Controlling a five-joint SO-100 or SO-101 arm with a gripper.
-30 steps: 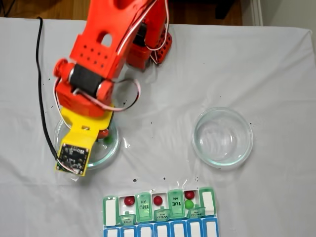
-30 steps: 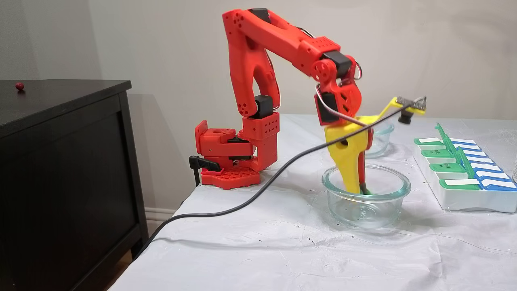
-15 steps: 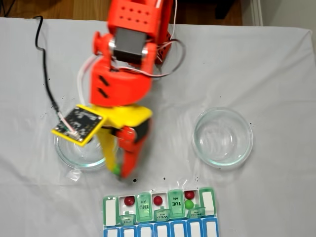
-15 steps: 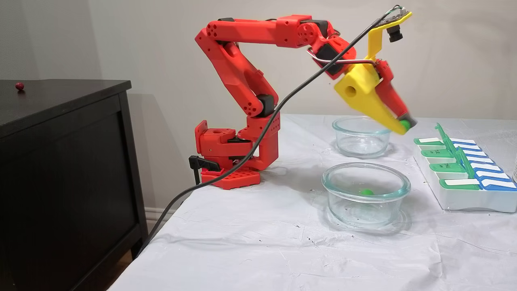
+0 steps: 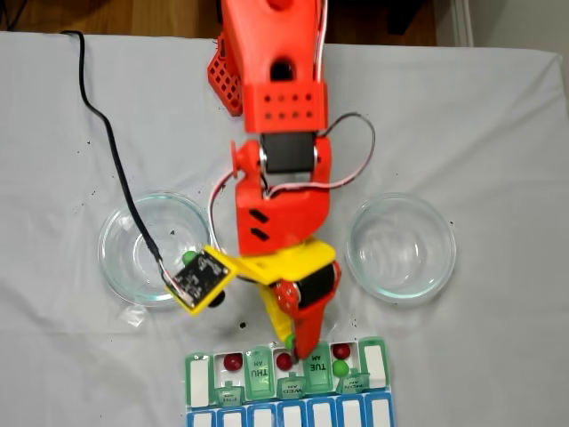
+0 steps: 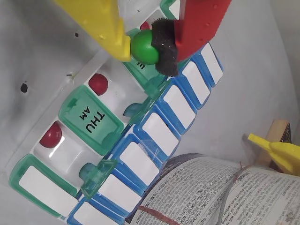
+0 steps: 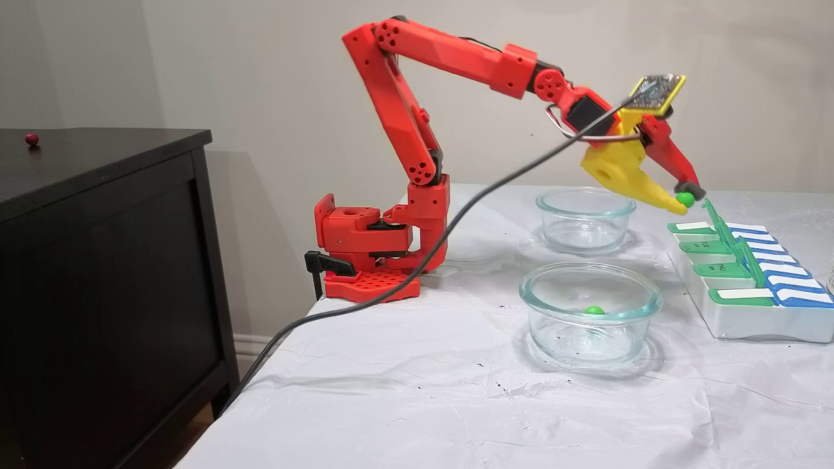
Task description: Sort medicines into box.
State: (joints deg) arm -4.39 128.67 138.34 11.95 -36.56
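My gripper (image 5: 289,342) is shut on a bright green ball (image 6: 144,47), pinched between the yellow finger and the red finger's black pad. It hangs just above the box (image 5: 199,382), near the TUE lid (image 5: 316,365). In a fixed view, the held ball (image 7: 684,197) sits above the box's (image 7: 749,319) far end. Open compartments hold red balls (image 5: 233,362) (image 5: 340,351) and one green ball (image 5: 341,366). In the wrist view two red balls (image 6: 97,83) (image 6: 50,134) lie either side of the THU lid (image 6: 91,119). Another green ball (image 5: 188,258) (image 7: 593,311) lies in the left glass dish (image 5: 111,258).
A second glass dish (image 5: 356,249) stands right of the arm. A black cable (image 5: 98,116) runs across the cloth to the wrist camera. A red ball (image 7: 31,138) rests on the black cabinet. Printed paper (image 6: 211,192) lies beyond the box.
The gripper rose out of the left dish with a green ball in it and swung over to the box. One green ball stayed in the dish.
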